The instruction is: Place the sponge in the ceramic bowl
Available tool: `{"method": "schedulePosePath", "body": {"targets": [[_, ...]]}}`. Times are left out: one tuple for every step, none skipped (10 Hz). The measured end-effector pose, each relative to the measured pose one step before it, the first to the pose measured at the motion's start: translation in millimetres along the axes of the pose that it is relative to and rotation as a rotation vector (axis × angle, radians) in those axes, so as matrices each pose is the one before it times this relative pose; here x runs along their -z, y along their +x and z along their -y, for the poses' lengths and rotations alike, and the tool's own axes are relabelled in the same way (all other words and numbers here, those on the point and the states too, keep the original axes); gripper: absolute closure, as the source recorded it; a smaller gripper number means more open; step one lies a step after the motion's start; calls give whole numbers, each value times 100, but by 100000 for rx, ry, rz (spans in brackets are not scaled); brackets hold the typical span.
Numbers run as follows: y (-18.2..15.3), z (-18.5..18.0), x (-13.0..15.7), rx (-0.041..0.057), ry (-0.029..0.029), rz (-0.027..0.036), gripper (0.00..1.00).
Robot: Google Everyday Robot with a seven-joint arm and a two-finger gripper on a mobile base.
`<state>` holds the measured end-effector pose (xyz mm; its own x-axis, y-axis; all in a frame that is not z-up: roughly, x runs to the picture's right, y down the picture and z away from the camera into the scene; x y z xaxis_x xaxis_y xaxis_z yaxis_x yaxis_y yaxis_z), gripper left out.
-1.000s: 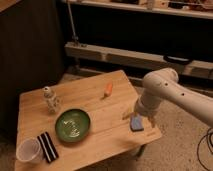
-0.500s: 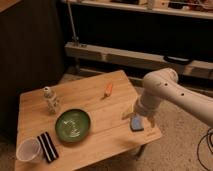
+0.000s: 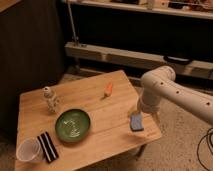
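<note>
The sponge (image 3: 136,122), a small blue-grey pad, is at the right edge of the wooden table (image 3: 105,112). My gripper (image 3: 139,114) comes down from the white arm on the right and sits directly over the sponge's top end. It does not hold the sponge. The ceramic bowl (image 3: 62,127), a shallow dark green dish with pale marks inside, rests on the table's front left part. It is well to the left of the sponge and holds nothing.
An orange carrot-like piece (image 3: 109,89) lies near the table's far edge. A small pale bottle (image 3: 50,99) stands behind the bowl. A clear plastic cup (image 3: 28,150) and a black striped block (image 3: 47,146) sit at the front left corner. Shelving runs behind.
</note>
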<state>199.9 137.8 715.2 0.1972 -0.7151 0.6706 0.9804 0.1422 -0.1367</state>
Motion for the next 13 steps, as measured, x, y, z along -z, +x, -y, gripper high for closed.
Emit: {"method": "schedulePosePath", "body": {"targets": [[105, -825, -427, -11, -2398, 206, 20], [-32, -540, -268, -224, -1341, 193, 20], [83, -310, -144, 80, -1004, -381, 20], [144, -266, -38, 38, -480, -1165, 20], [16, -482, -145, 901, -793, -1261, 20], [173, -75, -127, 2637, -1150, -1356, 20], [-70, 679, -236, 1857, 327, 50, 20], [135, 623, -96, 1863, -39, -838, 20], [3, 26, -60, 690, -674, -379, 20], [196, 269, 109, 754, -638, -640, 20], [323, 438, 204, 500, -856, -388, 20], [289, 239, 44, 191, -726, -33, 20], [200, 189, 3, 90, -313, 257, 20]]}}
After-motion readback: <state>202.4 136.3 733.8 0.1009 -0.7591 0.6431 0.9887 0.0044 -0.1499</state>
